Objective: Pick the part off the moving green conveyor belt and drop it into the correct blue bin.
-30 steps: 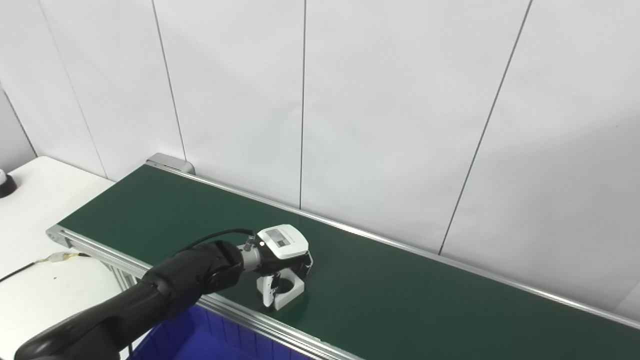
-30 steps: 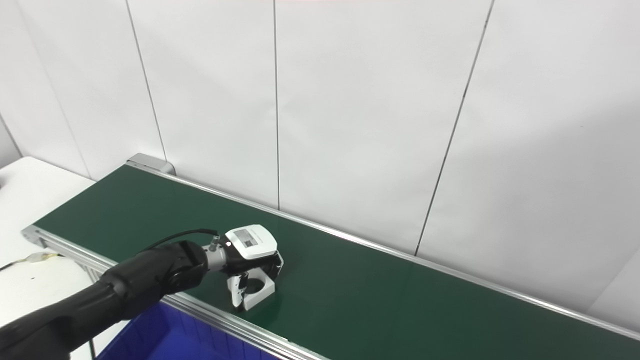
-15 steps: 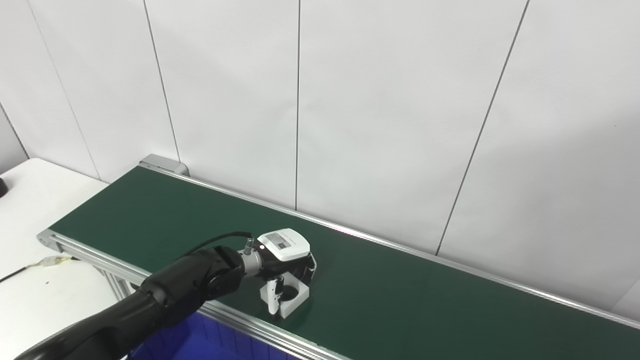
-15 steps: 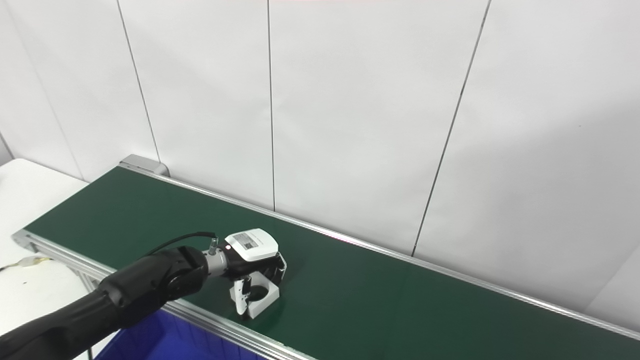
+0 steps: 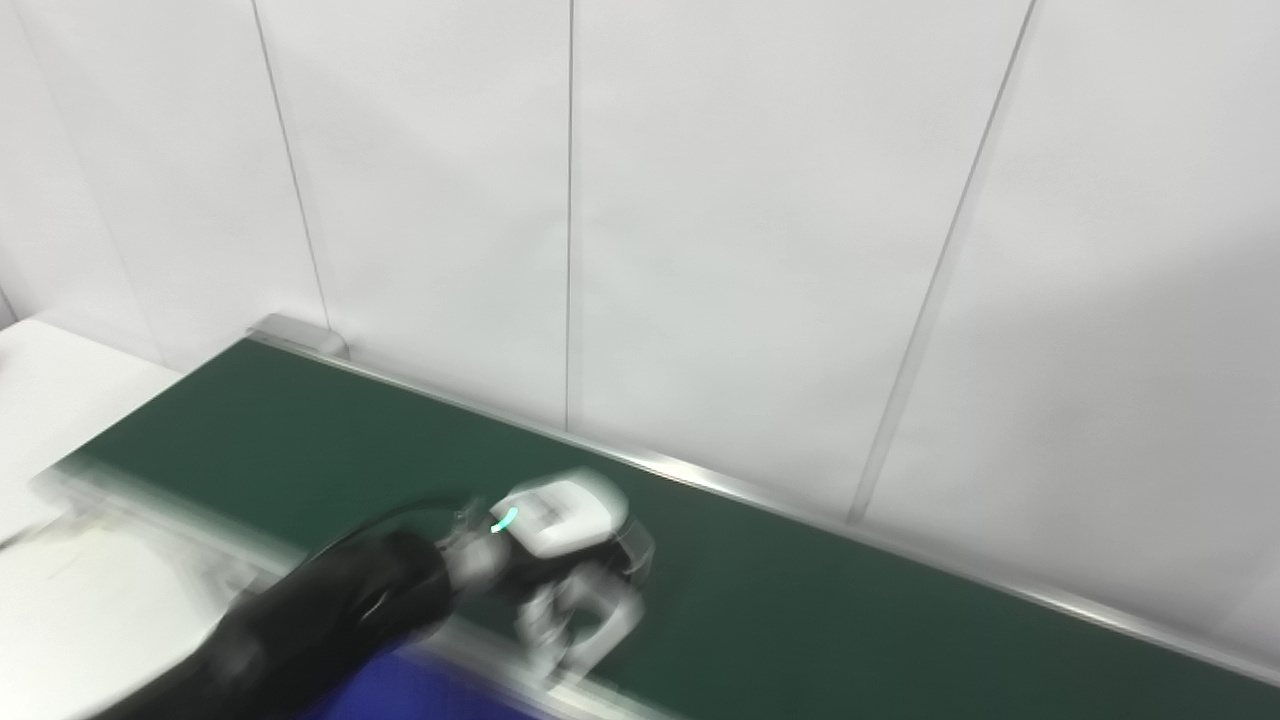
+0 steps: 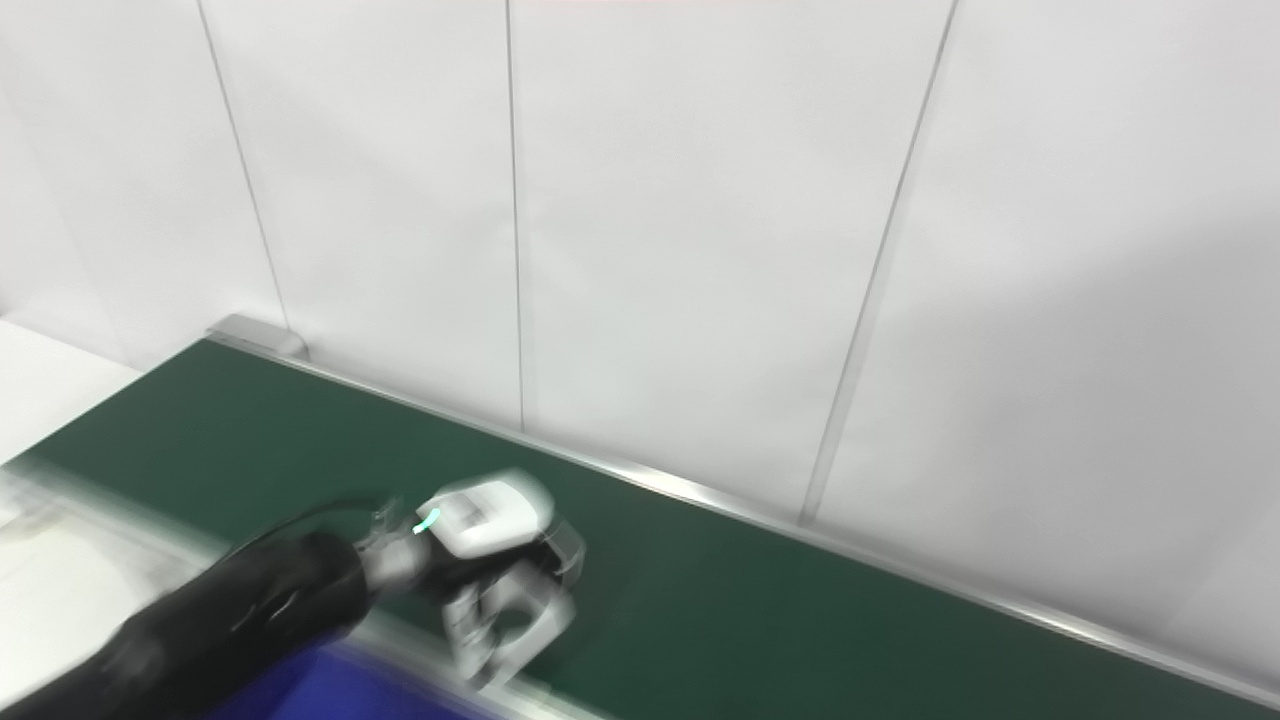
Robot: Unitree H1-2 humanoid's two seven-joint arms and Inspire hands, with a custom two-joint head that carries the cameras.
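Note:
The picture is smeared by motion. My left hand (image 5: 562, 518), white-backed on a black arm, reaches from the lower left over the near side of the green conveyor belt (image 5: 860, 620). Its fingers curl down around a small white part (image 5: 598, 622) with a round opening, close to the belt's near rail. In the right eye view the part shows below the same hand (image 6: 484, 517). Whether the part rests on the belt or hangs just above it is lost in the blur. My right hand does not show.
A blue bin (image 5: 440, 695) lies below the belt's near rail at the bottom edge, under my left arm. A white table (image 5: 70, 375) sits off the belt's left end. A white panelled wall (image 5: 700, 250) runs close behind the belt.
The whole picture has shifted and blurred, so the camera is moving. My left hand has closed around the white part and sits slightly farther right along the belt than a second ago.

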